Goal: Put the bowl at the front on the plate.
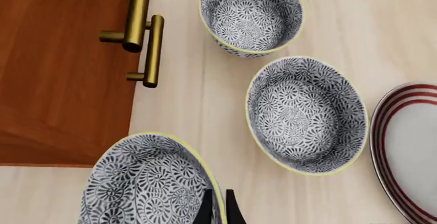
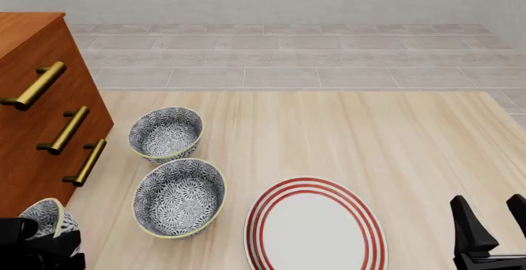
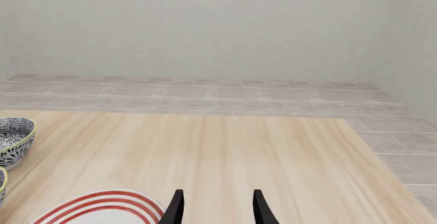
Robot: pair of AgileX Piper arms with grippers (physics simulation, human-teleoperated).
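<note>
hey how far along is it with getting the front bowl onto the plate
Done: the left gripper has reached the front bowl and its fingers pinch the rim.
In hand: that grip. In the front view the bowl looks tilted at the table's near left corner, so a lift may be starting; I can't confirm that.
Left: carrying it right and setting it on the plate, which holds nothing. The right gripper hangs open, uninvolved.

Left gripper [image 1: 218, 207] low at the front-left table corner, fingers nearly together, pinching the front bowl's [image 1: 147, 183] rim, right gripper [image 3: 216, 206] at the front-right, level, fingers parted, holding nothing
</note>
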